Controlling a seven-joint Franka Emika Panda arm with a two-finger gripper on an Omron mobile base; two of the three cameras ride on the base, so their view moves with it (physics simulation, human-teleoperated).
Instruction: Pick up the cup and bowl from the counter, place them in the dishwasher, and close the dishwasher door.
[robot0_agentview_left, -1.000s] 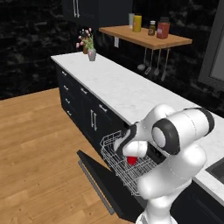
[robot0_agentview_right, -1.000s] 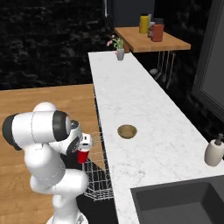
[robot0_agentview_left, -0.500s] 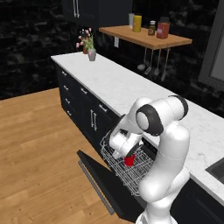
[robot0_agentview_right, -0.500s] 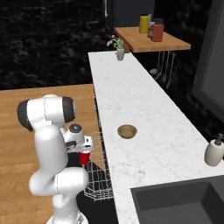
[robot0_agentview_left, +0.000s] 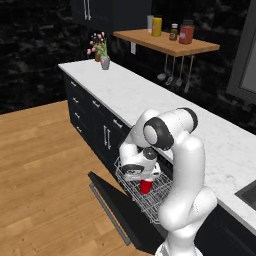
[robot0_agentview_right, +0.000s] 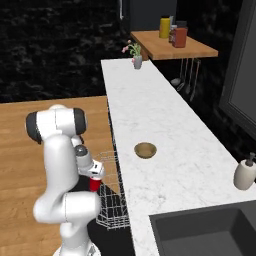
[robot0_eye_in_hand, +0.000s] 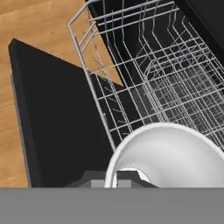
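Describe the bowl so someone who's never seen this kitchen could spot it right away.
Start at the long white marble counter that runs from the sink toward the wooden shelf. About midway along it, near the edge above the pulled-out dishwasher rack, sits the bowl. It is small, round, shallow and tan-brown, unlike the pale soap bottle standing by the sink.

No writing, label, brand mark or number can be read anywhere here. The jars and bottles (robot0_agentview_left: 186, 31) on the wooden shelf at the upper right of the left base view are too small and blurred to show lettering. The red cup (robot0_agentview_left: 145, 186) in the lower middle carries no print, and the soap dispenser (robot0_agentview_right: 245, 173) at the right edge of the right base view looks plain.
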